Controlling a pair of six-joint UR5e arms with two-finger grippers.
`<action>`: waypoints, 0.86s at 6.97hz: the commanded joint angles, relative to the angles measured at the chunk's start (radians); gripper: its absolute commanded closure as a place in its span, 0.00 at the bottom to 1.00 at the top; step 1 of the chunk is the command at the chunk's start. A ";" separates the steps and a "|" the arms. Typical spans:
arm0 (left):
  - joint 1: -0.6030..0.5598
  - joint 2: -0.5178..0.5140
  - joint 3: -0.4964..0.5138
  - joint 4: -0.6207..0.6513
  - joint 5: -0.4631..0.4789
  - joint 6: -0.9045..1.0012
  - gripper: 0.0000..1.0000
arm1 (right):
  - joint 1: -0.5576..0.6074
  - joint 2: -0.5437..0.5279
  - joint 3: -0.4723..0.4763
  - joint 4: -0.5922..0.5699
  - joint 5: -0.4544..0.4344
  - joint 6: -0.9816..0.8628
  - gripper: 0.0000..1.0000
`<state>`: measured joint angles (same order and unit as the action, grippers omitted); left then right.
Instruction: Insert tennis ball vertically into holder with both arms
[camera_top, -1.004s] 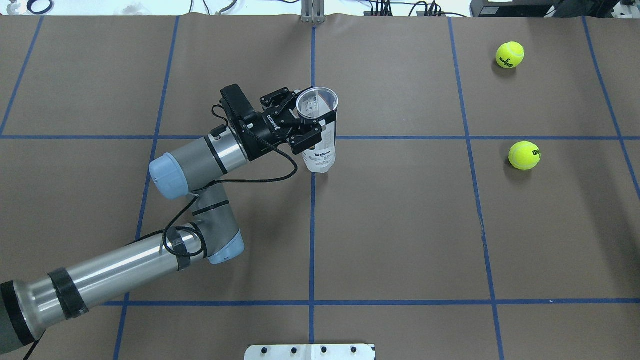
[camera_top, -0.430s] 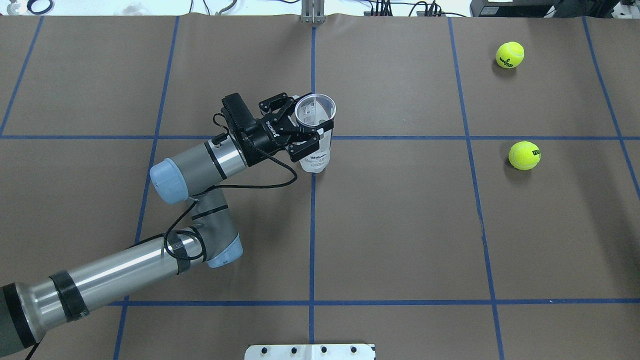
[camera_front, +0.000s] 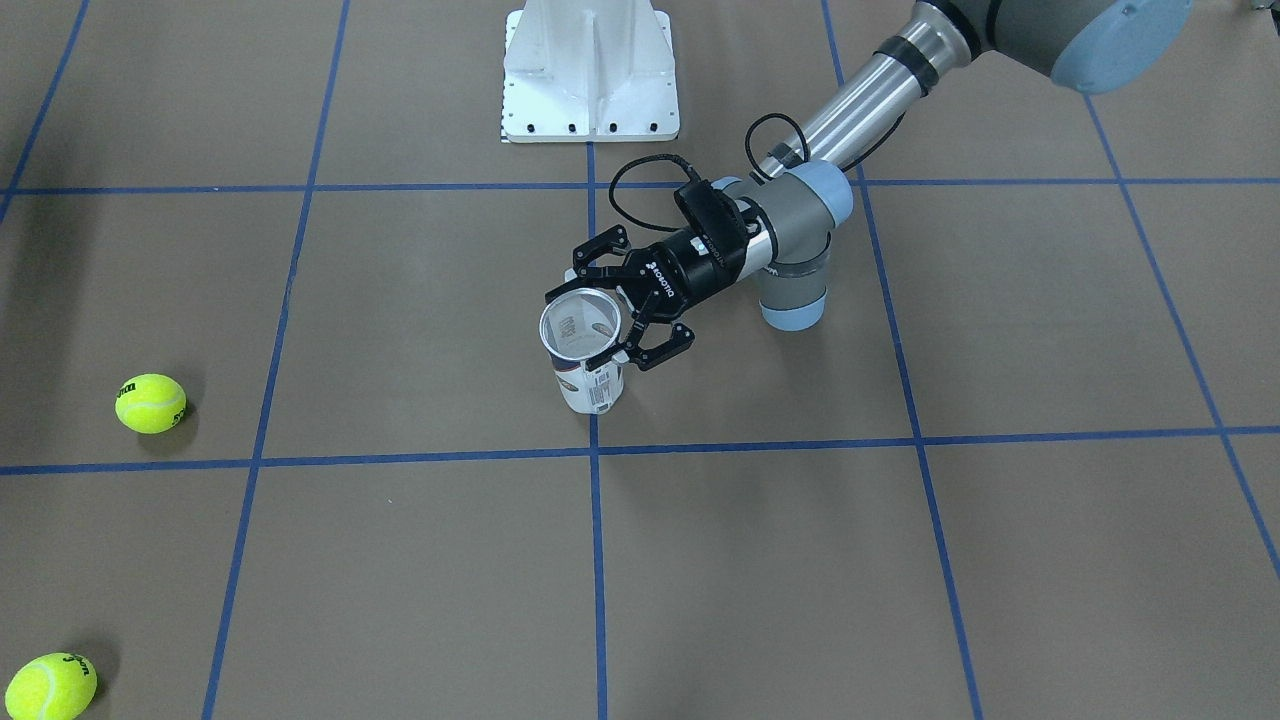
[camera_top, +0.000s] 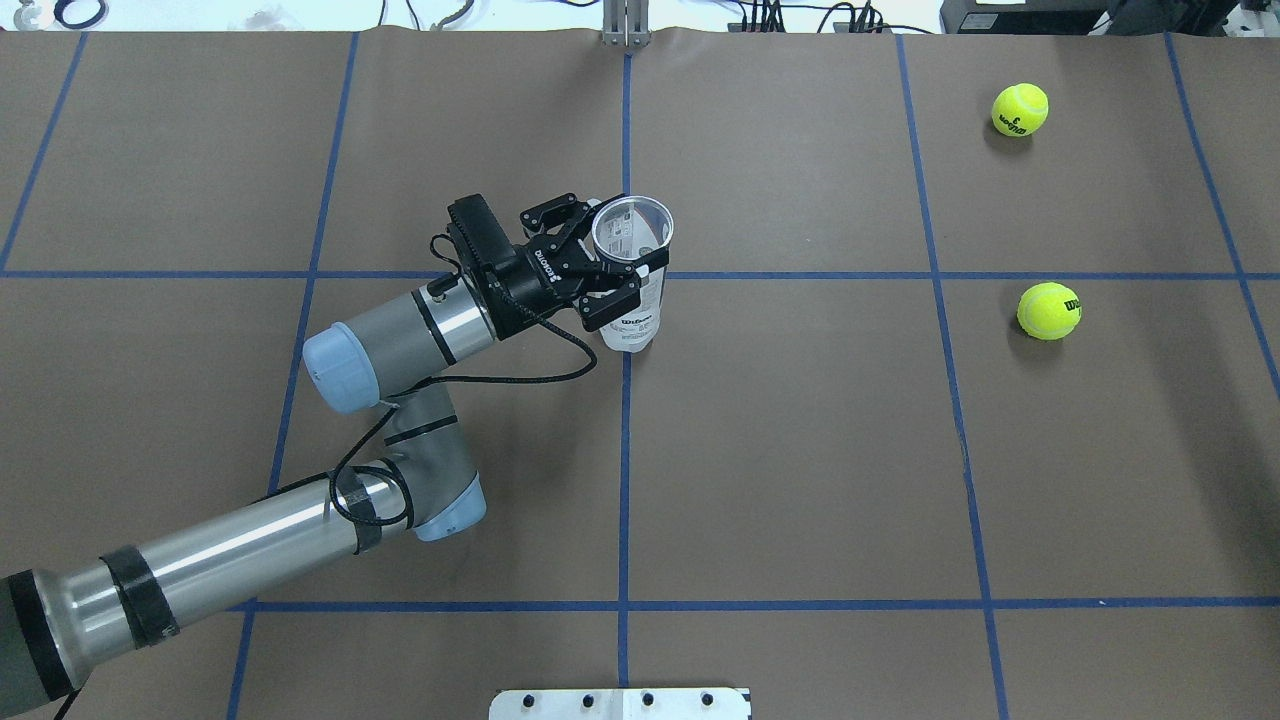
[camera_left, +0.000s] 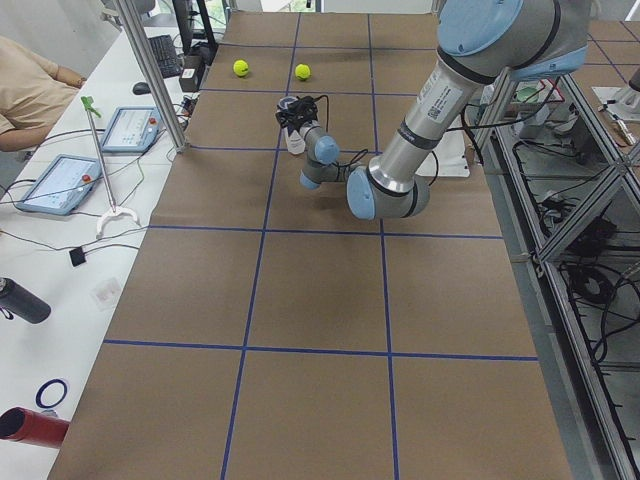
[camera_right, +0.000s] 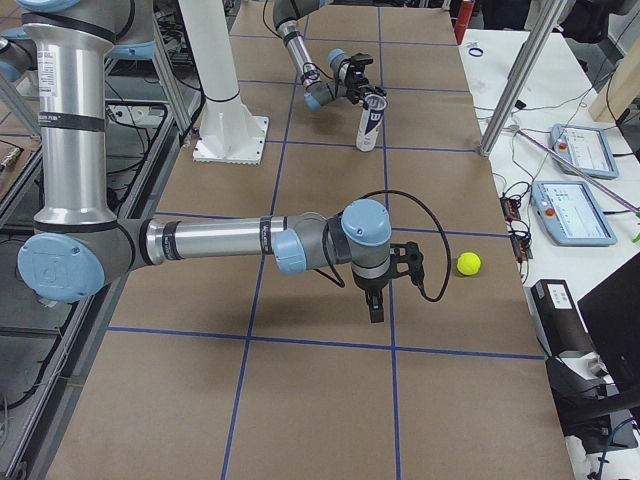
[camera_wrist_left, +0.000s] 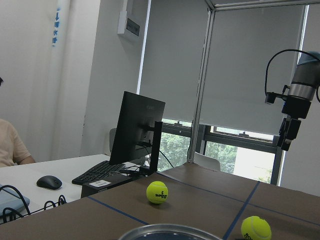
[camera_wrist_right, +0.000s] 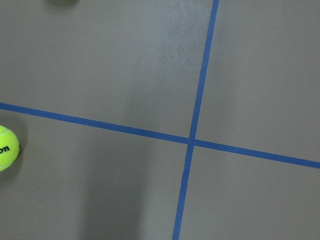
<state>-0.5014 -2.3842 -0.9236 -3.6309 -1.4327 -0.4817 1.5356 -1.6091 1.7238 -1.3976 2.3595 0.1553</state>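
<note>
The holder (camera_top: 632, 300), a clear tube with a white and navy label, stands upright near the table's middle, open end up; it also shows in the front view (camera_front: 588, 375). My left gripper (camera_top: 622, 256) is shut on its upper part from the side, as the front view (camera_front: 604, 320) shows. The tube's silvery rim (camera_wrist_left: 165, 232) lies at the bottom of the left wrist view. Two yellow tennis balls (camera_top: 1020, 109) (camera_top: 1049, 311) lie at the far right. My right gripper (camera_right: 378, 300) hangs above the table beside one ball (camera_right: 468, 263), fingers pointing down; I cannot tell whether it is open.
The white pedestal base (camera_front: 590, 70) stands at the robot's side of the table. Blue tape lines grid the brown table cover (camera_top: 800, 450). A monitor and keyboard (camera_wrist_left: 135, 135) sit beyond the table's end. An operator (camera_left: 30, 90) sits by the side desk.
My left gripper has shifted slightly with the tube, which has come down a little and stands more upright. The balls have not moved.
</note>
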 joint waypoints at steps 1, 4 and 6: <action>0.006 -0.001 -0.001 0.000 0.000 0.000 0.21 | -0.069 0.020 0.067 -0.001 0.023 0.210 0.00; 0.014 -0.001 -0.006 -0.003 0.000 0.000 0.20 | -0.228 0.055 0.117 0.034 -0.052 0.453 0.00; 0.017 -0.001 -0.009 -0.003 0.000 0.000 0.19 | -0.355 0.057 0.115 0.167 -0.148 0.655 0.00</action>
<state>-0.4863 -2.3860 -0.9313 -3.6340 -1.4327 -0.4816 1.2595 -1.5543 1.8386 -1.3053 2.2746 0.6890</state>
